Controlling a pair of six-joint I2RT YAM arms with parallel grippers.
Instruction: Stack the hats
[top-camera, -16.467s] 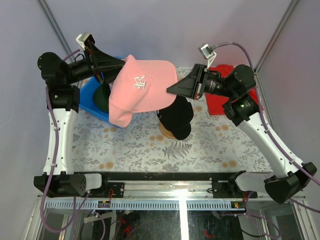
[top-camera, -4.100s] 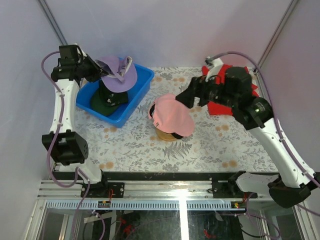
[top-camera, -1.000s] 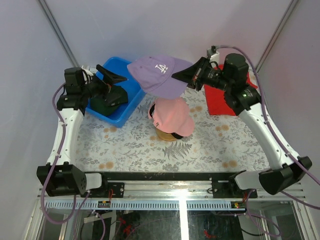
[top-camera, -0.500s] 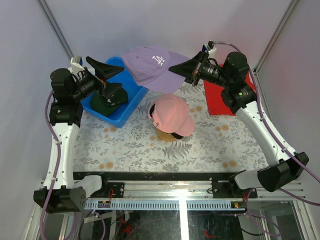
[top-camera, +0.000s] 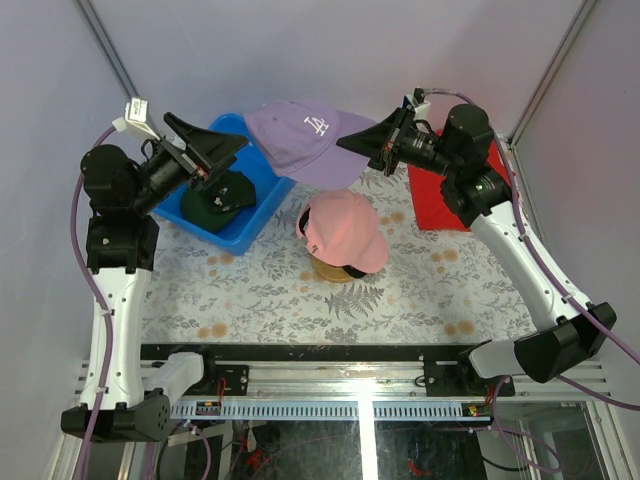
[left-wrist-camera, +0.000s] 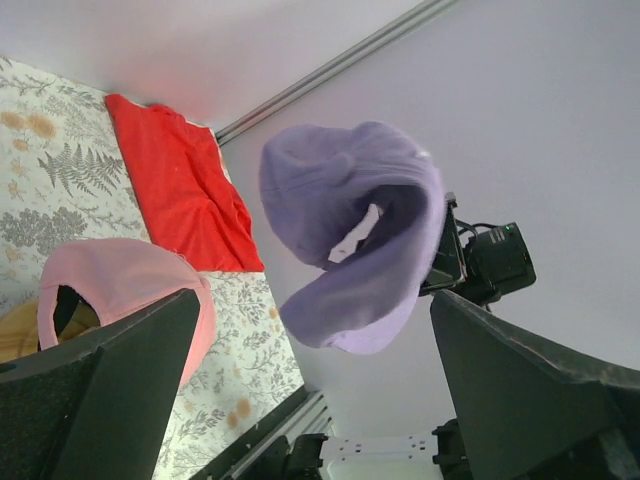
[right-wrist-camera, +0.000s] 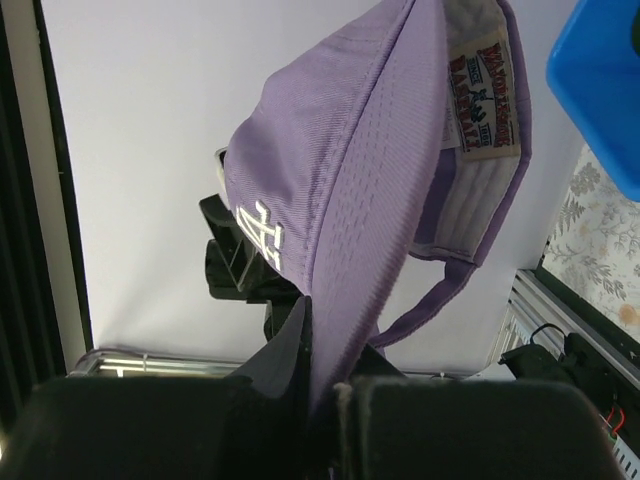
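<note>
The lavender cap (top-camera: 300, 138) is held in the air, above and behind the stack. Its edge is pinched between the pressed-together jaws of the right gripper (top-camera: 345, 146). In the right wrist view the fabric is seen clamped between the fingers, with the crown hanging free. Below it, the pink cap (top-camera: 345, 232) is seated on the round wooden stand (top-camera: 324, 268), and the edge of a black cap (top-camera: 352, 271) shows beneath it. The dark green-black cap (top-camera: 220, 195) lies in the blue bin (top-camera: 245, 228) and is not yet stacked. The left gripper (top-camera: 228, 158) is spread wide and empty above the bin. The step in hand is judged to be the bringing of the left gripper to the free side of the lavender cap to grasp it. Next, the cap would need to be turned hollow side down, centred over the pink crown, lowered, and only then released
</note>
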